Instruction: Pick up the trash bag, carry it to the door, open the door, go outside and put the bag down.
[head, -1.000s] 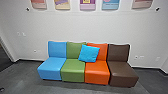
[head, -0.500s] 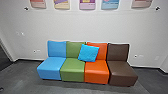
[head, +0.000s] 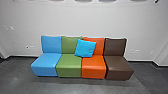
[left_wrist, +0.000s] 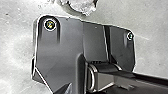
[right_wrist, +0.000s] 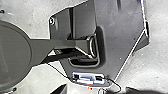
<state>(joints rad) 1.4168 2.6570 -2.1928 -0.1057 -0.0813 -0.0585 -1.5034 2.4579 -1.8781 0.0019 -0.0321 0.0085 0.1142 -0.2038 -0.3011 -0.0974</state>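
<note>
A pale, crumpled, shiny thing with a dark curved edge lies on the grey floor past the robot's dark base plate in the left wrist view; whether it is the trash bag I cannot tell. I see no door in the head view, which faces a wall with a row of seats. Both wrist cameras look down over the base, and how either gripper stands cannot be made out.
Blue, green, orange and brown seats stand joined against the white wall. A bright blue cushion leans on the green and orange backrests. Dark grey floor runs in front.
The whole head picture has shifted, so the camera has turned slightly right and tipped down; the wall posters are now mostly cut off at the top.
</note>
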